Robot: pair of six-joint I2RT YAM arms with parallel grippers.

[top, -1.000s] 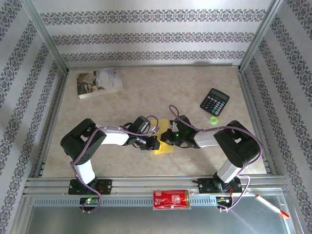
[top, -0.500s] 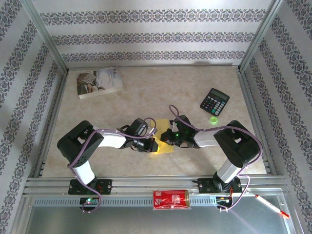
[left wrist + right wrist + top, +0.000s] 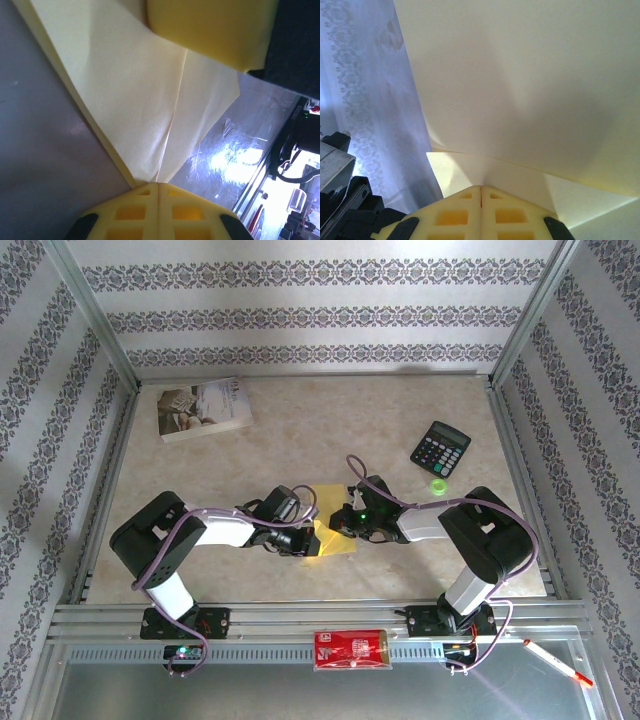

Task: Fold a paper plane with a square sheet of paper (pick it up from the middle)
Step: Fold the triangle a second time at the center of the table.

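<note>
Yellow and partly folded, the square sheet of paper lies left of the calculator and nearer the arm bases, between the left gripper and the right gripper. Left wrist view: closed fingers pinch its creased corner. Right wrist view: closed fingers pinch a folded edge. Both grips should pull evenly, I judge, so the crease runs straight

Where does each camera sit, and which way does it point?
Top external: above and behind, looking down on the table; left arm and right arm show.
Left wrist: on its arm, looking past the left gripper at the square sheet of paper.
Right wrist: on its arm, past the right gripper at that sheet.
Both wrist views share the sheet.
</note>
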